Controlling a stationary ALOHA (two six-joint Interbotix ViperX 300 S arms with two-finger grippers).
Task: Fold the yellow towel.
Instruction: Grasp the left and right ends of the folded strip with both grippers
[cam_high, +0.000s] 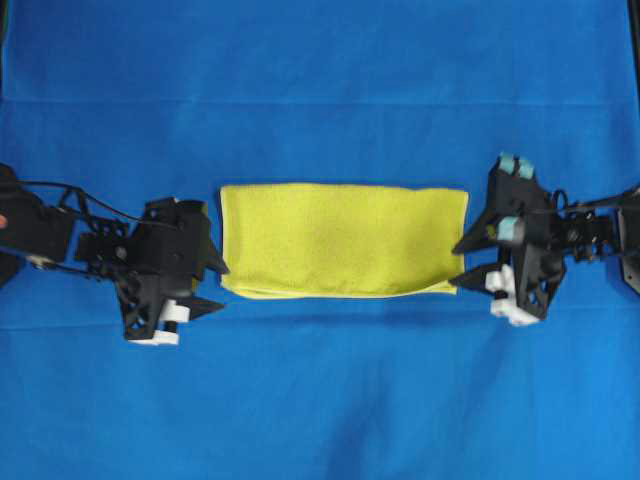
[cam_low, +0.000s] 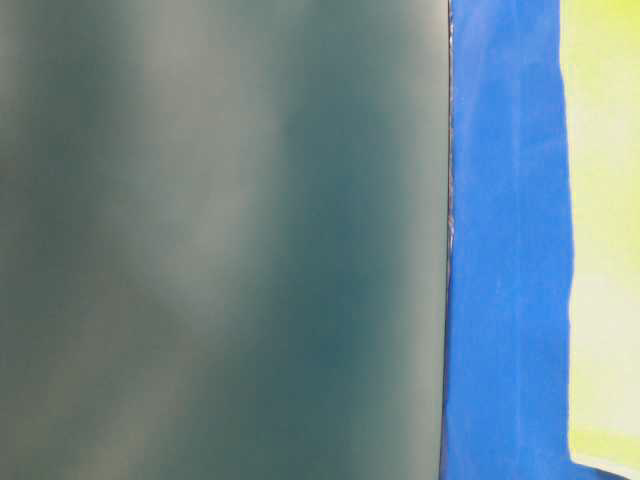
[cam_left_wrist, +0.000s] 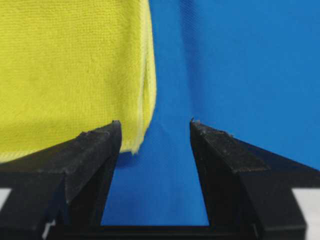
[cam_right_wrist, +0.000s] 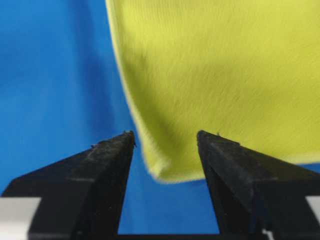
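Lying flat on the blue cloth-covered bench (cam_high: 320, 400), the yellow-green fuzzy microfibre towel (cam_high: 343, 240) is sitting as a wide rectangle, already doubled over once: along its lower long edge in the overhead view two layers are showing, with the pale stitched hem peeking out beneath. The left gripper (cam_high: 216, 285) is hovering just beside the towel's left short edge with its jaws standing apart and nothing between them; in its wrist view the towel's corner is lying just ahead of one black fingertip (cam_left_wrist: 102, 137). The right gripper (cam_high: 463, 263) is moving at the towel's right short edge, jaws likewise spread and empty, the corner of the towel sitting between and ahead of them. Both grippers are flanking the towel's lower corners, probably so each is well placed for a further fold.
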